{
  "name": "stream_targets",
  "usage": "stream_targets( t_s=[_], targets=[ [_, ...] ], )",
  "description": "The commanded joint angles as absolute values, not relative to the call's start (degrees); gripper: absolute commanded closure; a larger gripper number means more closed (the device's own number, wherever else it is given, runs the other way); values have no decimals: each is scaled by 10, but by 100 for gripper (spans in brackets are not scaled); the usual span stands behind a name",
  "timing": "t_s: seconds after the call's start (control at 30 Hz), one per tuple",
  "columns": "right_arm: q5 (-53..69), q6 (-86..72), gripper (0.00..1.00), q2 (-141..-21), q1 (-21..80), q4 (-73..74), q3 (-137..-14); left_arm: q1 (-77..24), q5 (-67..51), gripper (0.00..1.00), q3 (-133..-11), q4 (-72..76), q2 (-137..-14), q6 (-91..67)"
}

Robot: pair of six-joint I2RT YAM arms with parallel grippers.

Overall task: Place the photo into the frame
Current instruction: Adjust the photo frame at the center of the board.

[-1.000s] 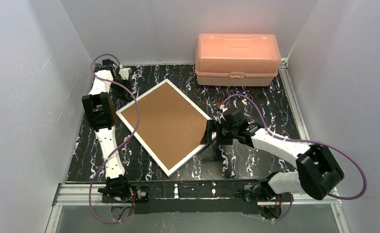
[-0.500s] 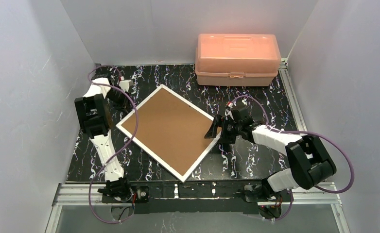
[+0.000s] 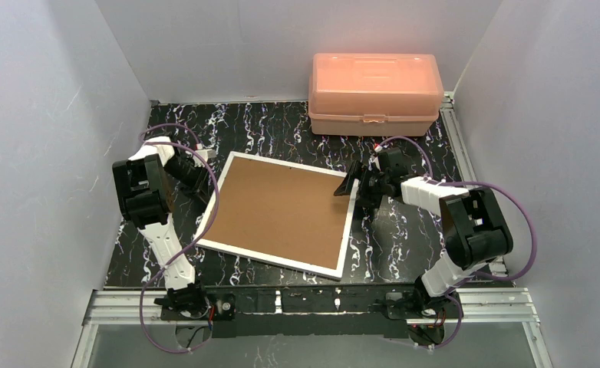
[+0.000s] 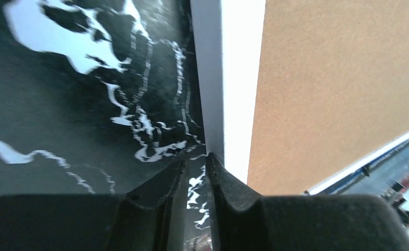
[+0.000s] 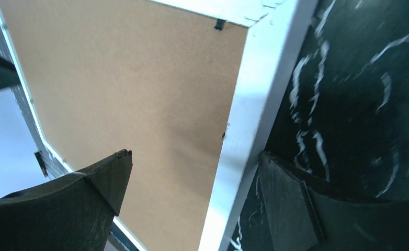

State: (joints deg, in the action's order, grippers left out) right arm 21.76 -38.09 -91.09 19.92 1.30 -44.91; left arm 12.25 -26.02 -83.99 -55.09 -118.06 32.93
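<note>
The frame point(image 3: 278, 211) lies face down on the black marbled table, brown board back up, white rim all round. My left gripper point(image 3: 199, 178) is low at its left edge. In the left wrist view its fingers point(image 4: 196, 156) are nearly together with nothing between them, and the right finger touches the frame's white rim point(image 4: 234, 78). My right gripper point(image 3: 352, 184) is open at the far right corner. It straddles the frame's rim point(image 5: 244, 120), one finger over the board and the other outside on the table point(image 5: 194, 157). The photo is out of view.
A pink plastic box point(image 3: 375, 92) stands shut at the back right of the table. White walls close in the left, right and back. A metal rail point(image 3: 312, 299) runs along the near edge by the arm bases.
The frame has turned counter-clockwise from a diamond pose to nearly square with the table. The right gripper swung away with its corner. The left gripper came nearer along the left edge and narrowed.
</note>
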Motion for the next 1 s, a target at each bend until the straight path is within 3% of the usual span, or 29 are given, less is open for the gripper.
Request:
stream_targets(
  t_s=[0.0,0.2,0.5,0.8,0.97],
  targets=[
    [274,-369,4,-931,184,-30,-511,105,-376,82,-822,-626,-1142,321],
    [240,-343,6,-895,144,49,-525,117,-357,81,-846,-620,-1120,295],
    [274,-377,21,-889,135,30,-550,131,-405,75,-877,-623,-1127,275],
    [291,-397,23,-915,135,5,-534,131,-414,71,-871,-607,-1188,280],
    [292,-412,23,-918,135,-28,-521,131,-376,76,-863,-581,-1198,275]
  ],
)
